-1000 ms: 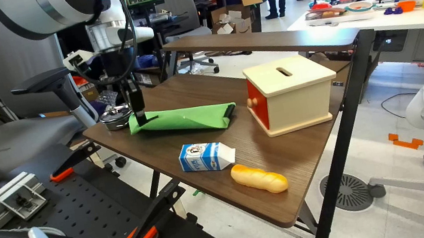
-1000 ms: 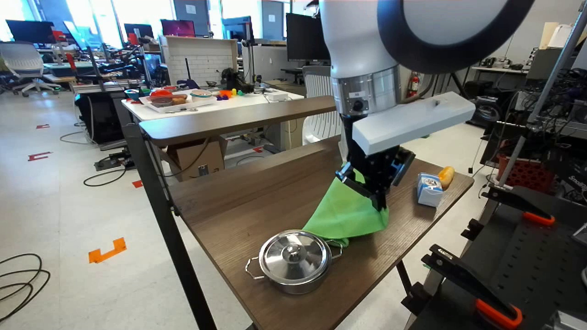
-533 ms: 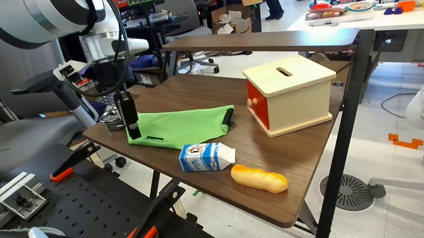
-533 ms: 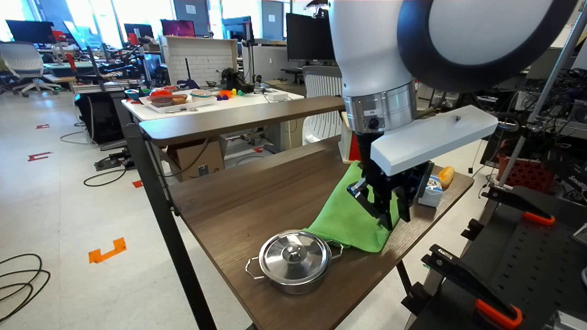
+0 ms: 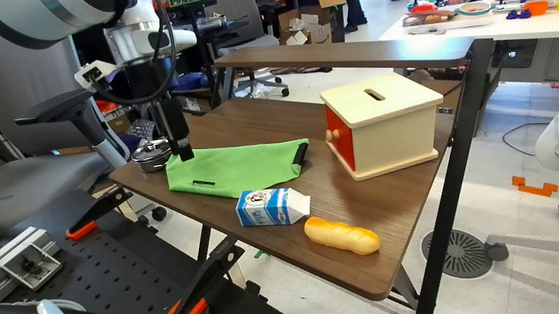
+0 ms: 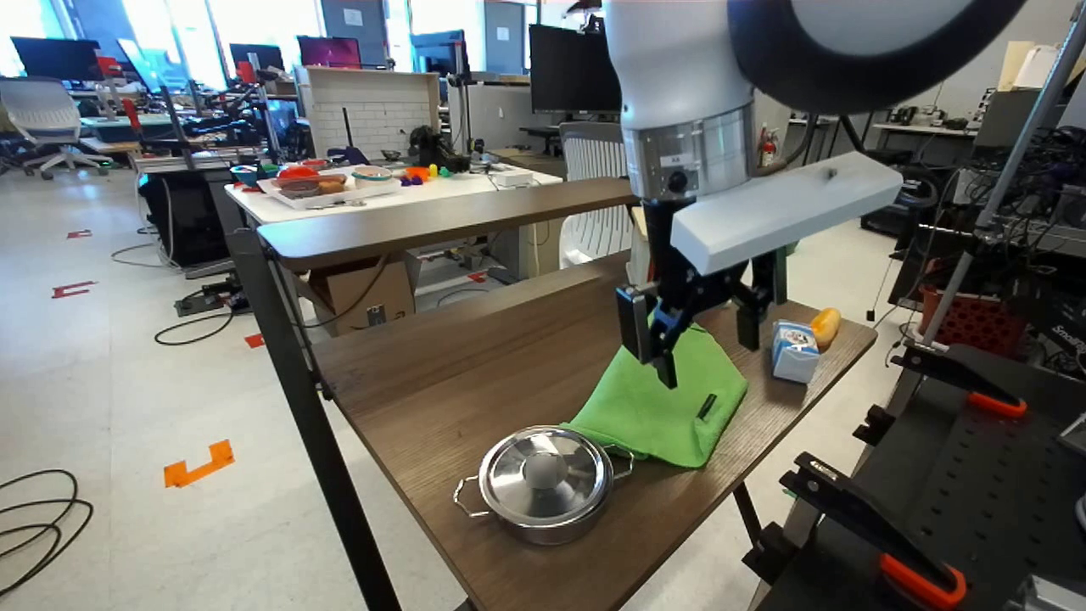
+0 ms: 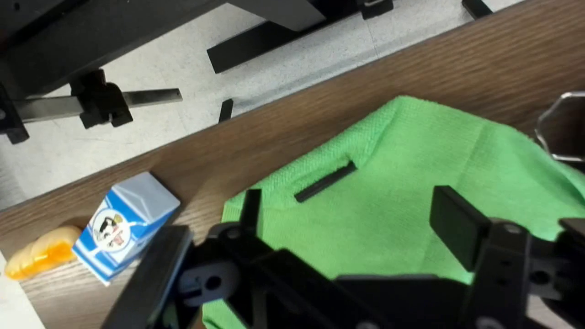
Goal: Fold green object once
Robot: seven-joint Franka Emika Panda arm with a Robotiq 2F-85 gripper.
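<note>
Gripper (image 6: 707, 349) now wide, holding nothing, raised above the green cloth (image 7: 374, 219); a second ago it was closed at the cloth's lifted edge. That edge is now down. Cloth lies on the brown table (image 6: 492, 382) between lidded steel pot (image 6: 543, 492) and milk carton (image 7: 125, 228). Layers hard to count; judgement: single fold probably laid.

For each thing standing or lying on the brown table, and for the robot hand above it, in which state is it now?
Hand: open, holding nothing.
Green cloth: lying mostly flat, slightly rumpled; folded or not, I cannot tell.
Pot: covered, lid on.
Milk carton: lying on its side.
Bread: lying, whole.
Wooden box: upright, red front apparently shut.
</note>
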